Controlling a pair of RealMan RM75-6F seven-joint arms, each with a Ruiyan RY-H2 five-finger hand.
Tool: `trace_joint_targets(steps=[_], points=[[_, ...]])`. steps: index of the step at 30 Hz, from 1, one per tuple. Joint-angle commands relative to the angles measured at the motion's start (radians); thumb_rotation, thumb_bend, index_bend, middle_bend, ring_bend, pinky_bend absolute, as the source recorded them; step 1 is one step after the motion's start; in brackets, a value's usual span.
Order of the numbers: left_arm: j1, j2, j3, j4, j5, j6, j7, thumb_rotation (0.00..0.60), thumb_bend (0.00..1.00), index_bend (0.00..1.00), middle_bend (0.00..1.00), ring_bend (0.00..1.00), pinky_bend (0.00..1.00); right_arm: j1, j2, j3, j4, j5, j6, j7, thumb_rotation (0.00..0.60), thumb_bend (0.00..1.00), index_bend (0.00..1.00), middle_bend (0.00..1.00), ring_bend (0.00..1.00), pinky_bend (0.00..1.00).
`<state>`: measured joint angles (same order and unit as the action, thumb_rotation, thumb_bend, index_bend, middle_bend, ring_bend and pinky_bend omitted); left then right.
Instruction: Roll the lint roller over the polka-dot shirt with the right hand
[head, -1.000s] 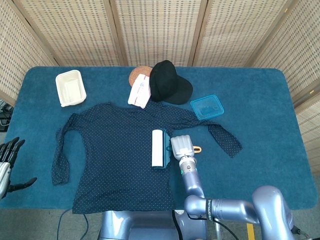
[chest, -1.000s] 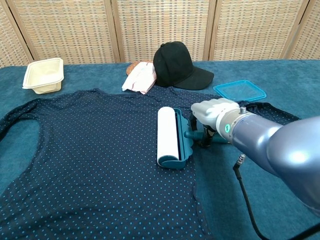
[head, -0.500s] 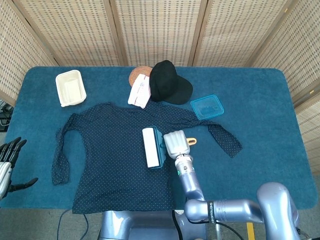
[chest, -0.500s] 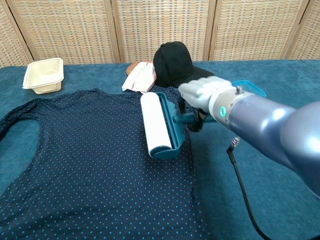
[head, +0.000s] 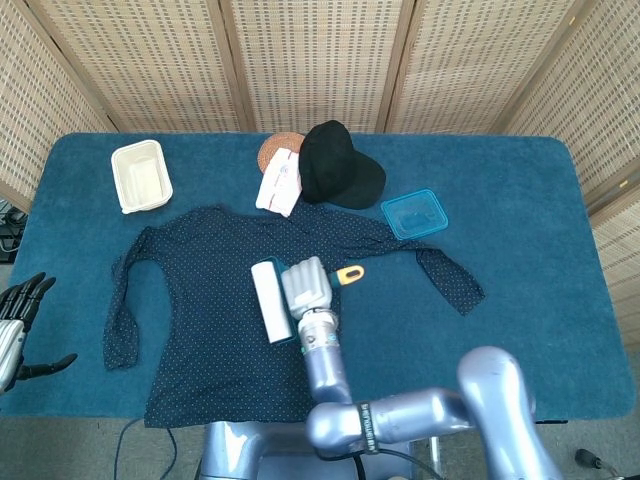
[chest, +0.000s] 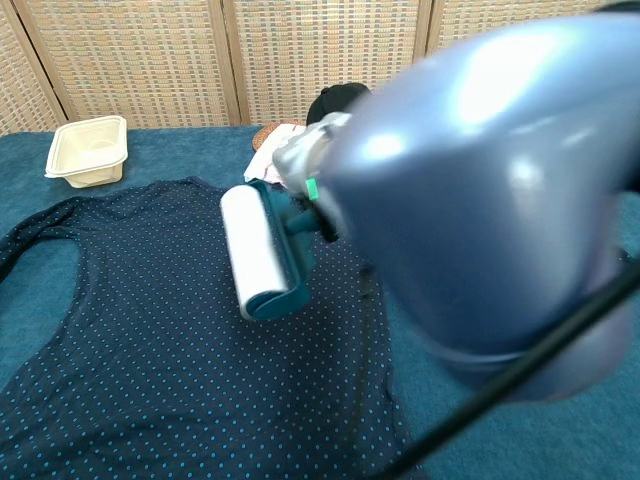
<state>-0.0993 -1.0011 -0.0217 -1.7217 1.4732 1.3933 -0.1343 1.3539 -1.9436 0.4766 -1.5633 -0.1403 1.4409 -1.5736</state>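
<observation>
Gripping the lint roller (head: 268, 301) by its handle, the right hand (head: 305, 284) is hovering over the middle of the polka-dot shirt (head: 215, 330); the handle's orange end is sticking out on the far side of the hand in the head view. The roller's white drum is held in the air above the dark dotted fabric, its long axis running roughly from the collar side toward the hem, slightly tilted. In the chest view the same roller (chest: 256, 252) is showing its teal frame cupping the drum, while the right arm is filling most of that frame, blurred, and hiding much of the hand.

The shirt is lying flat on the blue table cover (head: 520, 250), sleeves spread to either side. The left hand (head: 20, 320) is hanging off the near left edge of the table, holding nothing, its fingers apart.

Beyond the shirt's collar, a black cap (head: 336, 165) is sitting just beside a folded white cloth (head: 279, 182), which is overlapping a round woven coaster (head: 276, 147). A cream tray (head: 140, 176) is standing at the far left, and a blue lid (head: 414, 214) is lying near the right sleeve.
</observation>
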Motion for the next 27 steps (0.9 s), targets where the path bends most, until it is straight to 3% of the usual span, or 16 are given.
trace_joint_targets(steps=[1, 11, 18, 27], points=[[-0.003, 0.002, -0.002, 0.003, -0.006, -0.006, -0.006, 0.600, 0.00, 0.00, 0.00, 0.00, 0.00, 0.064, -0.070, 0.028, 0.065, 0.040, 0.022, -0.053, 0.600, 0.89, 0.74, 1.00, 1.00, 1.00], [-0.008, 0.003, -0.002, 0.005, -0.011, -0.015, -0.012, 0.600, 0.00, 0.00, 0.00, 0.00, 0.00, 0.119, -0.172, 0.043, 0.171, 0.062, 0.026, -0.074, 0.600, 0.89, 0.74, 1.00, 1.00, 1.00], [-0.008, 0.002, -0.001, 0.006, -0.013, -0.014, -0.011, 0.600, 0.00, 0.00, 0.00, 0.00, 0.00, 0.114, -0.199, 0.009, 0.214, 0.045, 0.027, -0.093, 0.600, 0.89, 0.74, 1.00, 1.00, 1.00], [-0.011, -0.004, 0.000, 0.002, -0.014, -0.015, 0.008, 0.600, 0.00, 0.00, 0.00, 0.00, 0.00, 0.020, -0.164, -0.047, 0.245, 0.019, 0.011, -0.064, 0.600, 0.89, 0.74, 1.00, 1.00, 1.00]])
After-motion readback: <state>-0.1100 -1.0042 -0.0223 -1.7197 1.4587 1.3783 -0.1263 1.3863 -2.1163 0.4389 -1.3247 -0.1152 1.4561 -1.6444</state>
